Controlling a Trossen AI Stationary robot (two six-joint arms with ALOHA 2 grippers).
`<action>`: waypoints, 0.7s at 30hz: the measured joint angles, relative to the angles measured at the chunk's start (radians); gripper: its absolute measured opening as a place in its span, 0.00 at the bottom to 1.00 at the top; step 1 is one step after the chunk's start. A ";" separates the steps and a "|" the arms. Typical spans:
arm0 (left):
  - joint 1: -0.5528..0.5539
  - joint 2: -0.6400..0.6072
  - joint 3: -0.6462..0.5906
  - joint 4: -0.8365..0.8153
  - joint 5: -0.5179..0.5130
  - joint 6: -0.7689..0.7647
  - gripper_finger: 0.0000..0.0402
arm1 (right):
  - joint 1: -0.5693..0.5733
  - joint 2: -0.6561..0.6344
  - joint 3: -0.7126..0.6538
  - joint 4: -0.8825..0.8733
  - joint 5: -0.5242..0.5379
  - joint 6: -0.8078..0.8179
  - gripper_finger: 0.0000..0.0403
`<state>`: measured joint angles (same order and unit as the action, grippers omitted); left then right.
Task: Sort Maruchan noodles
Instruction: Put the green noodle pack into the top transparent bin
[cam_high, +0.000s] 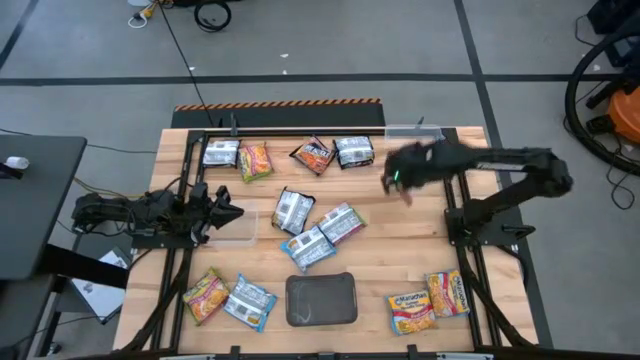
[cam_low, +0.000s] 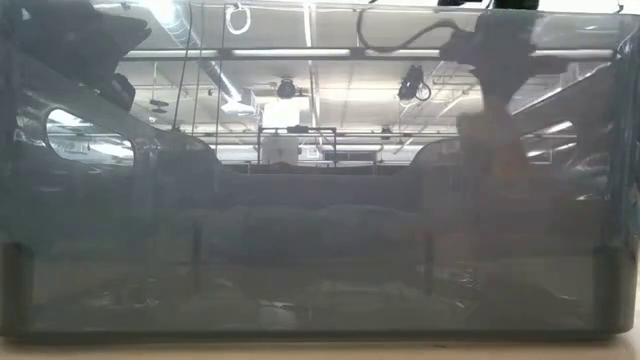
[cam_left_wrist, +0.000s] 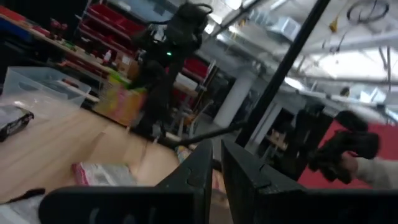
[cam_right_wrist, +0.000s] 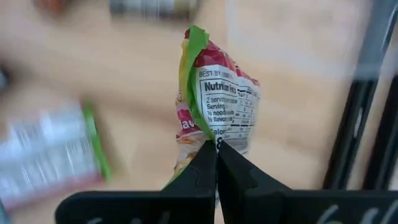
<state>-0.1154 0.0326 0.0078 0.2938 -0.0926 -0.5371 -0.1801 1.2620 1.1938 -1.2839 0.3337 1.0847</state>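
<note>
My right gripper (cam_high: 401, 184) hovers above the table's far right part, shut on a red, white and green noodle packet (cam_right_wrist: 214, 99). In the high view this packet (cam_high: 407, 196) is a blurred pink patch under the gripper. Other packets lie flat on the table. Several lie along the far edge (cam_high: 315, 155), three in the middle (cam_high: 309, 247), two near left (cam_high: 249, 302) and two near right (cam_high: 411, 312). My left gripper (cam_high: 228, 206) waits slightly open at the table's left, beside a clear tub (cam_high: 237, 230). A translucent wall fills the low view. My right gripper pinches the packet at one end (cam_right_wrist: 216, 138), between its two fingers. The packet runs on past the fingertips (cam_right_wrist: 205, 155), its green sealed edge (cam_right_wrist: 186, 74) turned toward the camera and its body crumpled. It is lifted clear of the table.
A dark grey tray (cam_high: 322, 299) sits at the middle of the near edge. A second clear tub (cam_high: 412, 131) stands at the far right corner. Black frame posts (cam_high: 455, 215) rise on both sides of the table. Bare wood shows right of the middle packets.
</note>
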 joint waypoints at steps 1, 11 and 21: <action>0.000 0.000 0.000 0.019 -0.001 -0.002 0.10 | -0.056 -0.022 0.000 0.038 0.010 -0.056 0.01; 0.000 0.000 0.000 0.105 -0.086 0.082 0.10 | -0.508 -0.037 0.000 0.342 -0.095 -0.508 0.01; 0.000 0.000 0.000 0.106 -0.145 0.078 0.10 | -0.683 0.106 0.000 0.397 -0.231 -0.639 0.01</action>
<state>-0.1154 0.0326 0.0078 0.4000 -0.2378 -0.4595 -0.8628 1.3679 1.1934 -0.8869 0.1024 0.4454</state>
